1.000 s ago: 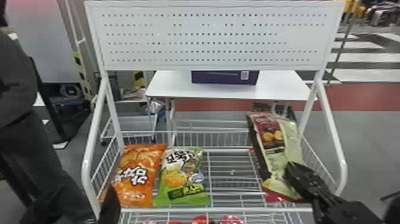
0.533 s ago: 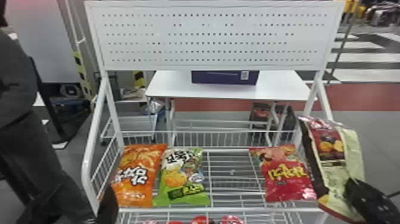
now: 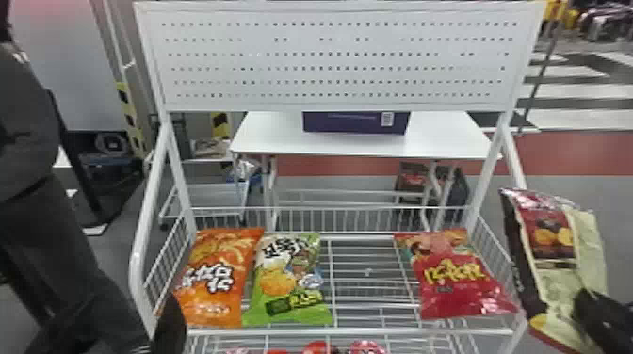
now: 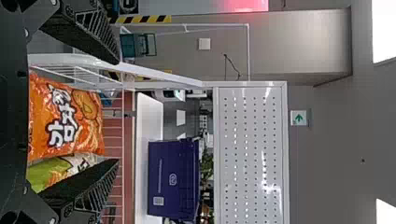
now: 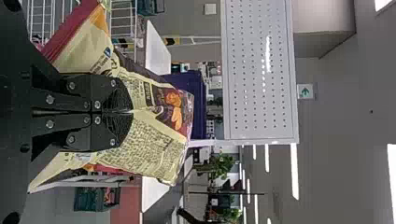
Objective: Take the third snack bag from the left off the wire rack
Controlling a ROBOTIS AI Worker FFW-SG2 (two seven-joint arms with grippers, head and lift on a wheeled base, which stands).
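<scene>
Right tool [image 5: 119, 112] clamped shut on the dark snack bag [image 3: 551, 245], gripping its lower end. Since a second ago I've swung it right: it was over the wire rack [image 3: 141, 268], now it hangs outside the right rail, with the red bag [image 3: 452, 277] uncovered. Left tool [image 4: 114, 109] wide open, empty, near the orange bag [image 4: 65, 116].

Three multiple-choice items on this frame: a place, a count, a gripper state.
1. Relative to the wire rack, the dark snack bag in the right gripper is: A) on it B) off its right side C) off its left side
2. Bags lying on the upper shelf: A) two B) three C) four
3. The left gripper is: A) open B) shut on a bag C) shut, empty
Key: B, it hangs outside the right side; B, orange bag, green bag, red bag; A, its fingers stand apart.
</scene>
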